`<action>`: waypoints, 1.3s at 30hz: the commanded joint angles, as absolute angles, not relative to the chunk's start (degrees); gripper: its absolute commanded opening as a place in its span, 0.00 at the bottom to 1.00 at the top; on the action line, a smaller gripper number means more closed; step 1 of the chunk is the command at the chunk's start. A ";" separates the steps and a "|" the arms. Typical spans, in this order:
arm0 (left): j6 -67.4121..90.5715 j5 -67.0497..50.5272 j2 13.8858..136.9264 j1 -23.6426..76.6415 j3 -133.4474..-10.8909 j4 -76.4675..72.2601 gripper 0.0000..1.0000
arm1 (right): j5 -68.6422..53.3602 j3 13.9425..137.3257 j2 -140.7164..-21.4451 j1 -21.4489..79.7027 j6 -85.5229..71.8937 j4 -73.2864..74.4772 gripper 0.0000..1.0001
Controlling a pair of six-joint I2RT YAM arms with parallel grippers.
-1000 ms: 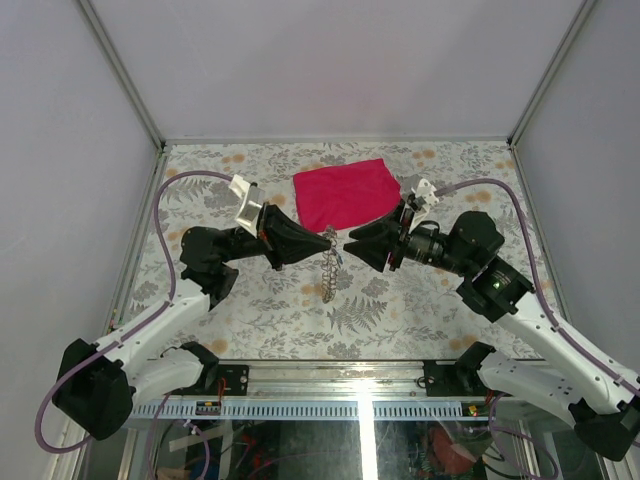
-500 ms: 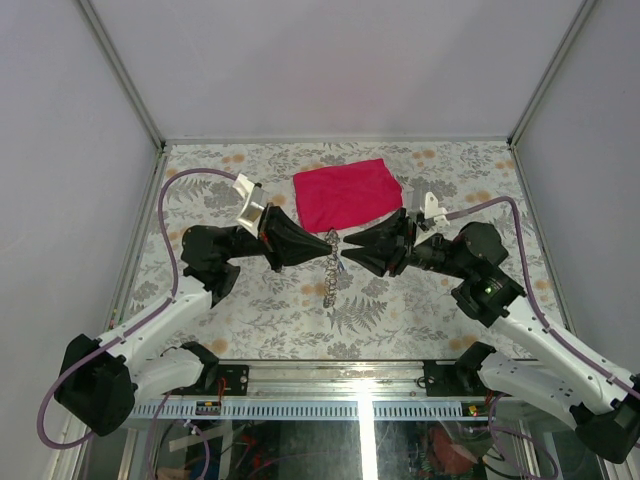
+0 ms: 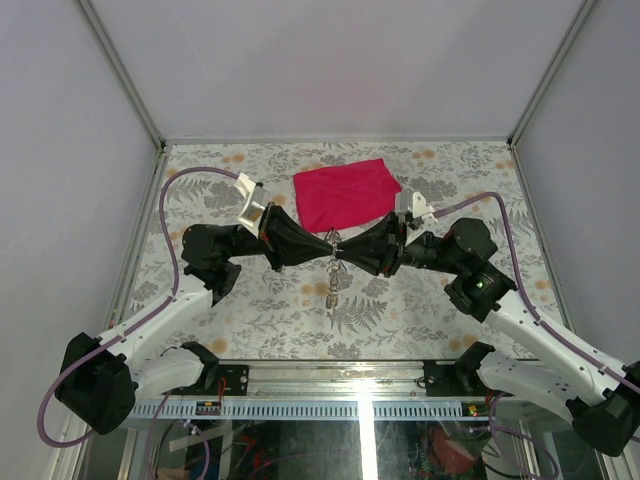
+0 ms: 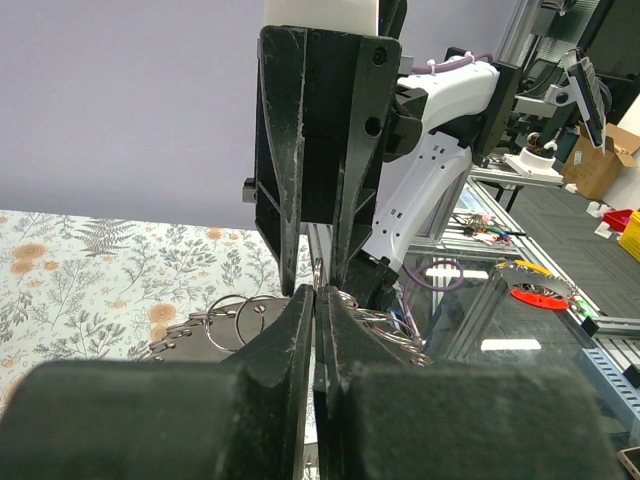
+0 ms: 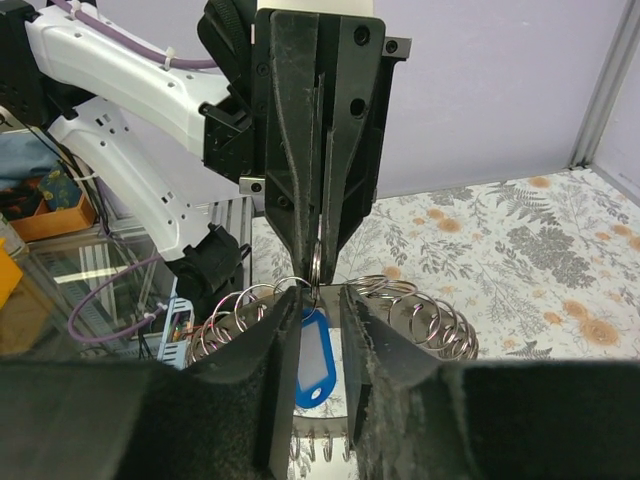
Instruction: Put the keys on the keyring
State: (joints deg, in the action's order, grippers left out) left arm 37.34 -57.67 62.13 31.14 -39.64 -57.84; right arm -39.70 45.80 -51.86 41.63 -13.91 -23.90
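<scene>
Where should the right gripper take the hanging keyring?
Likely the bare arc of the keyring just below the left gripper's shut tips, coming straight in from the opposite side. It hangs edge-on there, so the right gripper can straddle it.

— What is the right wrist view hiding?
— The keyring [image 5: 315, 280] is showing as a bunch of open loops. The fingers of the left tool [image 5: 317, 258] are covering most of it. The fingers of the right tool [image 5: 320, 300] are blocking both sides of the blue tag [image 5: 312, 362], and the bottom edge is cutting them off. Whether they are touching the keyring, I am not managing to tell.
— And the left wrist view?
— Its own fingers are filling the bottom and masking most of the rings [image 4: 235, 320].
— From above?
— Everything between the tips is coming out too small. The rings are merging into one hanging strand, and I am not making out which pieces are keys.
</scene>
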 commanded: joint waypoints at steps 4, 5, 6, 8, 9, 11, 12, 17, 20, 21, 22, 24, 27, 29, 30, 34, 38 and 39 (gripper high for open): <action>37.35 -57.55 62.04 31.63 -42.07 -62.17 0.00 | -42.02 47.64 -52.97 41.57 -13.80 -27.86 0.22; 37.35 -57.57 62.04 31.68 -42.10 -62.14 0.00 | -42.09 47.76 -53.07 41.50 -13.81 -27.86 0.20; 37.31 -57.56 62.02 31.65 -42.10 -62.07 0.00 | -42.13 47.66 -53.13 41.55 -13.88 -27.86 0.19; 37.27 -57.54 61.97 31.68 -42.08 -62.05 0.00 | -42.18 47.71 -53.15 41.51 -13.83 -27.91 0.16; 37.23 -57.56 62.00 31.72 -42.05 -62.05 0.00 | -42.19 47.72 -53.09 41.55 -13.79 -28.01 0.15; 37.28 -57.67 61.97 31.79 -42.07 -62.13 0.00 | -42.18 47.88 -53.09 41.57 -13.75 -28.04 0.11; 37.33 -57.66 62.00 31.81 -42.07 -62.11 0.00 | -42.19 47.94 -53.17 41.57 -13.72 -27.99 0.09; 37.22 -57.92 61.84 31.91 -42.02 -61.77 0.00 | -42.93 49.85 -53.26 41.57 -12.55 -24.76 0.00; 36.03 -57.56 61.16 31.90 -41.91 -59.96 0.02 | -43.00 52.63 -53.18 41.54 -9.28 -18.61 0.00; 35.51 -57.30 60.85 31.90 -41.83 -59.25 0.05 | -42.82 53.73 -53.19 41.54 -8.03 -16.03 0.00; 34.83 -57.04 60.52 31.92 -41.74 -58.44 0.10 | -42.57 54.85 -53.10 41.56 -6.68 -13.33 0.00; 33.63 -56.58 59.98 31.93 -41.59 -56.68 0.16 | -42.25 57.09 -53.15 41.52 -4.12 -7.97 0.00; 32.00 -55.97 59.22 31.90 -41.61 -54.37 0.21 | -41.95 61.47 -53.79 41.55 -0.01 0.86 0.00; 31.07 -55.49 58.85 31.91 -41.60 -52.92 0.22 | -41.63 64.83 -54.73 41.57 2.71 7.72 0.00; 30.62 -54.99 58.66 31.90 -41.63 -52.31 0.23 | -41.23 66.68 -55.37 41.55 4.14 12.57 0.00; 28.44 -53.51 58.52 31.95 -42.39 -48.13 0.25 | -39.98 74.03 -59.13 41.57 9.36 26.17 0.00; 25.18 -53.34 58.74 32.39 -44.04 -43.06 0.27 | -38.62 80.09 -62.47 41.55 13.17 36.59 0.00; 24.22 -53.19 58.76 32.72 -44.50 -41.81 0.27 | -38.06 81.52 -63.37 41.56 13.99 38.91 0.00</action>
